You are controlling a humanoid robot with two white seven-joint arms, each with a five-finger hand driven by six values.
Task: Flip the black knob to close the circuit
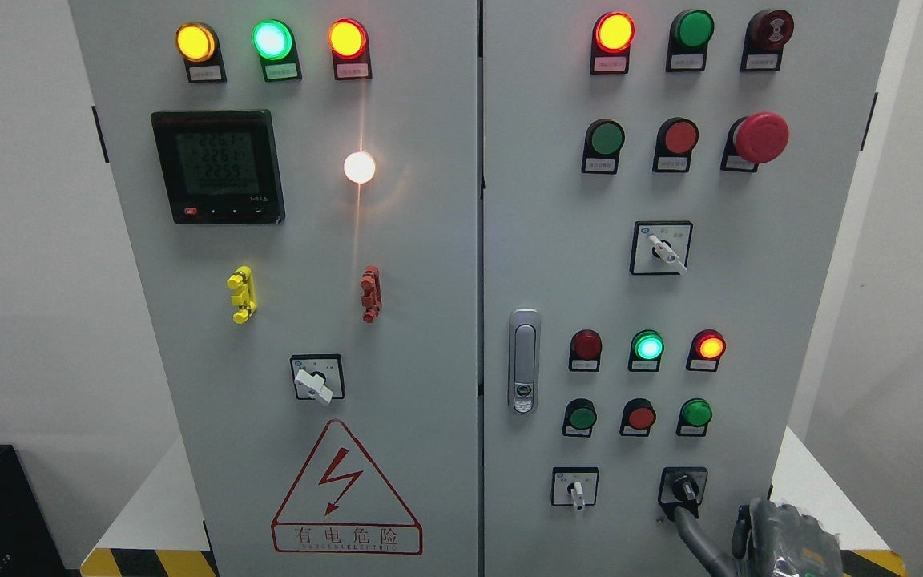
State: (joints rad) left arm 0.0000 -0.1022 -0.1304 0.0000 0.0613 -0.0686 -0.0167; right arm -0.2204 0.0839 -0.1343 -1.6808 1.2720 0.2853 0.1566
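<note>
Touching black knob (pixel 683 486), right hand (pixel 782 541) finger from below-right.

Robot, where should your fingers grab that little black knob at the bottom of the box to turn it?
Probably pinch the black knob by its raised bar, one finger on each flat side, coming straight at the panel. The right hand sits just below it, one finger already near the knob.

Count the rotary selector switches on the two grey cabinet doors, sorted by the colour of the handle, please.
White-handled rotary selector switches: 3
Black-knobbed rotary selector switch: 1
Total: 4
</note>
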